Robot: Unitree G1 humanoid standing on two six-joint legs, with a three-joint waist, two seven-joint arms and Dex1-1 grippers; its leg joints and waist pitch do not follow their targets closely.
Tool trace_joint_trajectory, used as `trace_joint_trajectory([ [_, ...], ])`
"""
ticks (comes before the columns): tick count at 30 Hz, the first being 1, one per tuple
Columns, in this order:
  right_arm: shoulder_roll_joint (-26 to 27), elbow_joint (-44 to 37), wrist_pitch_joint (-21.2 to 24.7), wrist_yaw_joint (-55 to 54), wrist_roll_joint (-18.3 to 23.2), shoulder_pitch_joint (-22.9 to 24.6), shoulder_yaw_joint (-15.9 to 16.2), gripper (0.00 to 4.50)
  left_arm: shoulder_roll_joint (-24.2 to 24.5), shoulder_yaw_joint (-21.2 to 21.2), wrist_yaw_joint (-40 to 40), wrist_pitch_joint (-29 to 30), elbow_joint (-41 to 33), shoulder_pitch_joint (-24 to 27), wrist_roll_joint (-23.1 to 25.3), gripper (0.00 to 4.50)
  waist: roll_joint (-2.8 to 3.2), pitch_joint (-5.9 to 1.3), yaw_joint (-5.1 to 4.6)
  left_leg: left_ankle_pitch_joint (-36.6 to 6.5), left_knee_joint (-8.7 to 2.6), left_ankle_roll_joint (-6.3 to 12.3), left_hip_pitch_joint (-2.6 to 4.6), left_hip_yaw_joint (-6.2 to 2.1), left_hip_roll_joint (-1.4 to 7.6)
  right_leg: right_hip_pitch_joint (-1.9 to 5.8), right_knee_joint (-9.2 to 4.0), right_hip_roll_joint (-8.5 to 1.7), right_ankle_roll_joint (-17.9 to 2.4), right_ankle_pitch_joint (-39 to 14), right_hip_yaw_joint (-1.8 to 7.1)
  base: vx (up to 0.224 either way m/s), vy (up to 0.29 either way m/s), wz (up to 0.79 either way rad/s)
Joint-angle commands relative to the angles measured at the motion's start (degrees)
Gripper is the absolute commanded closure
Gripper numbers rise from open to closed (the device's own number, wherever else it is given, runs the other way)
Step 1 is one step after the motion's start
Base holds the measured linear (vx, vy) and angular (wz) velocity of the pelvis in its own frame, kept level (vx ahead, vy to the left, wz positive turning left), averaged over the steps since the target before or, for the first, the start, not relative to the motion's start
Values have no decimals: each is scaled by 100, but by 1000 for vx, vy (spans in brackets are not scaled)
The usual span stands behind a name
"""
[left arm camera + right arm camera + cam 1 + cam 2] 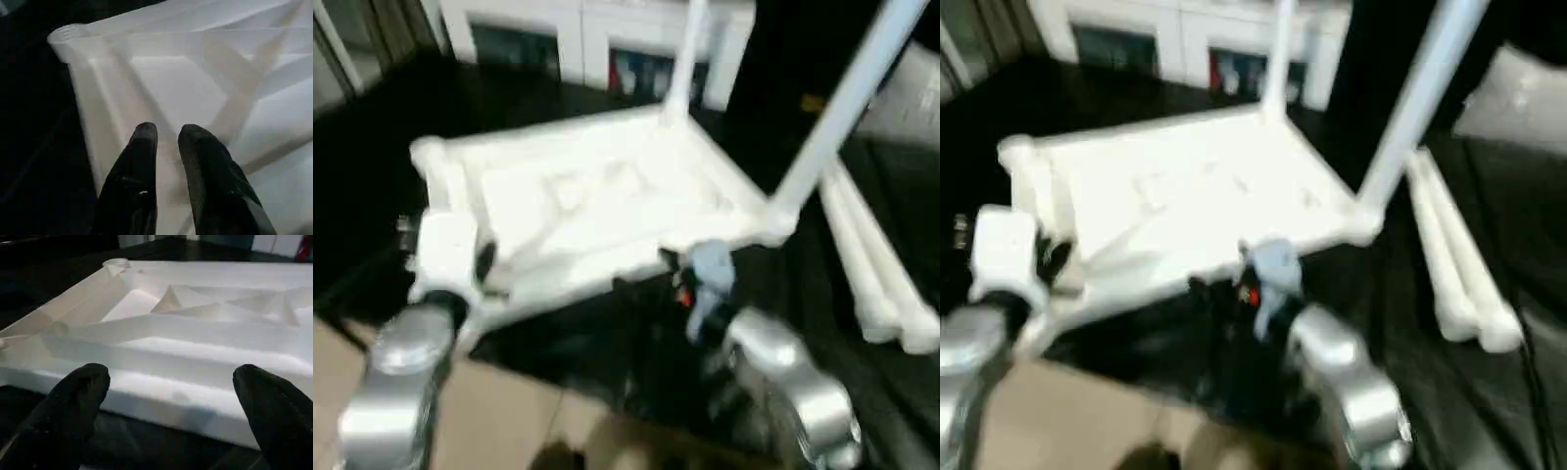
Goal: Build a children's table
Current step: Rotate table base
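A black-covered table stands under the parts, with a white shelved cabinet [578, 29] along the far side. On it lies the table top [597, 206], ribbed underside up. Two legs stand fitted in its sockets: one [847, 103] at the near right corner, another [683, 59] at the far corner behind it. Two loose legs [876, 279] lie side by side on the black cover just right of the top. The left gripper [166, 134] hangs over the ribs near the top's left corner socket [66, 36], fingers [142, 161] narrowly parted, holding nothing. The right gripper [171, 382] faces the top's near edge, fingers [73, 396] spread wide and empty
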Motion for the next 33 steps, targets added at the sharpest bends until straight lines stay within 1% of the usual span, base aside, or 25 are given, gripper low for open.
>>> trace_joint_trajectory([
  [1,-94,-57,195,-128,-148,43,-119,0,104,26,-188,83,85,-74,-82,333,160,-340,35,676,-702,-356,86,-139,483,185,-433,-581,-912,781,345,0,0,0],
  [2,-112,-54,289,-248,-230,32,-158,0,278,17,-270,57,245,-115,-30,333,139,-365,61,383,-732,-382,87,-91,502,225,-465,-620,-955,742,366,-64,-51,-4],
  [3,-107,-49,335,-317,-262,25,-191,0,373,4,-307,37,338,-136,6,333,54,-397,108,90,-821,-322,76,-15,530,303,-501,-639,-1015,647,390,-64,-51,-4],
  [4,-119,-48,362,-343,-285,11,-207,0,523,-48,-358,-59,476,-163,75,333,49,-355,138,-240,-914,-256,90,35,543,257,-564,-616,-1043,223,391,-56,-67,-2],
  [5,-129,-50,379,-359,-294,2,-211,0,631,-87,-387,-118,562,-182,107,333,40,-330,138,-568,-972,-181,101,81,581,232,-620,-630,-1107,-218,421,-46,-72,0],
  [6,-151,-61,415,-372,-311,-19,-214,0,740,-98,-422,-143,691,-230,120,333,28,-287,152,-1036,-1042,-158,114,146,612,177,-688,-621,-1093,-1015,422,-46,-72,0],
  [7,-178,-81,467,-366,-316,-28,-208,0,820,-93,-445,-159,811,-274,127,333,-15,-279,137,-1216,-1056,-146,120,183,624,153,-723,-626,-1080,-1406,435,-48,-62,-2],
  [8,-197,-95,504,-373,-311,-33,-201,0,859,-79,-460,-149,873,-302,115,333,-17,-276,141,-1299,-1065,-140,123,202,633,146,-741,-633,-1063,-1716,444,-34,-52,-2],
  [9,-228,-115,547,-392,-320,-43,-195,0,993,-111,-449,-260,1083,-380,217,333,-30,-319,130,-1176,-1086,-86,119,258,678,110,-742,-611,-1089,-1748,453,-34,-52,-2],
  [10,-248,-124,584,-404,-333,-58,-181,0,1078,-145,-439,-402,1278,-449,299,333,-11,-332,140,-1068,-1088,-64,110,277,692,97,-725,-595,-1097,-1602,448,0,0,0],
  [11,-252,-126,594,-407,-336,-61,-178,0,1099,-154,-437,-439,1327,-466,319,333,-13,-364,138,-850,-1088,-20,109,323,702,79,-694,-558,-1131,-1207,438,0,0,0],
  [12,-272,-131,628,-417,-365,-84,-154,0,1213,-223,-463,-624,1559,-542,397,333,-9,-371,131,-804,-1098,-13,94,341,708,89,-675,-552,-1149,-1052,429,0,0,0],
  [13,-287,-142,654,-421,-382,-94,-137,0,1304,-297,-525,-775,1753,-601,440,333,-52,-365,125,-868,-1118,-6,90,384,715,73,-685,-526,-1130,-1017,416,0,0,0],
  [14,-291,-147,674,-423,-387,-101,-130,0,1345,-341,-592,-898,1926,-657,438,333,-56,-356,131,-903,-1127,-4,91,394,713,62,-689,-526,-1110,-1087,418,0,0,0],
  [15,-289,-109,690,-439,-419,-130,-105,0,1447,-474,-672,-1169,2346,-788,516,333,-38,-389,138,-824,-1126,-32,118,430,745,38,-669,-532,-1148,-954,429,0,0,0],
  [17,-291,-83,702,-453,-443,-150,-86,0,1554,-598,-717,-1338,2609,-861,596,333,-46,-403,139,-732,-1126,-35,124,446,745,23,-650,-505,-1149,-705,429,0,0,0],
  [19,-329,-29,705,-469,-511,-177,-34,0,1730,-800,-712,-1652,3094,-1029,791,333,-68,-492,124,-14,-1078,34,89,457,739,67,-529,-482,-1211,531,405,0,0,0],
  [21,-353,35,738,-495,-551,-194,-20,0,1803,-942,-850,-1881,3445,-1195,842,333,-66,-486,127,119,-1064,90,101,478,740,52,-515,-489,-1281,880,396,0,0,0],
  [24,-379,286,787,-584,-660,-281,-18,0,1841,-1162,-1214,-2117,3896,-1410,827,333,-90,-437,148,-404,-1113,32,134,512,751,23,-574,-513,-1378,235,409,0,0,0],
  [25,-389,363,790,-615,-700,-308,-23,0,1866,-1238,-1311,-2150,3973,-1443,849,333,-86,-406,142,-771,-1147,-63,134,513,760,17,-602,-526,-1356,-288,419,0,0,0],
  [26,-404,479,765,-661,-757,-351,-36,0,1911,-1345,-1418,-2148,4031,-1472,895,333,-99,-385,153,-1081,-1165,-148,172,526,767,-26,-651,-534,-1285,-810,437,0,0,0],
  [27,-418,617,765,-706,-811,-402,-58,0,1963,-1455,-1546,-2168,4106,-1511,923,333,-104,-369,144,-1282,-1182,-218,173,527,780,-47,-676,-547,-1226,-1164,452,0,0,0],
  [30,-449,930,723,-832,-912,-525,-119,0,2075,-1665,-1864,-2086,4109,-1562,899,333,-113,-382,145,-1311,-1193,-268,166,535,785,-52,-682,-550,-1171,-1290,460,0,0,0],
  [32,-450,1213,662,-942,-978,-650,-189,0,2183,-1825,-2235,-1998,3967,-1548,833,333,-108,-402,141,-1090,-1186,-263,153,566,796,-55,-654,-539,-1197,-1005,461,0,0,0],
  [33,-450,1433,609,-982,-1005,-752,-206,0,2248,-1911,-2524,-1915,3809,-1510,747,333,-102,-423,140,-891,-1179,-246,150,581,804,-43,-621,-546,-1288,-710,460,0,0,0],
])
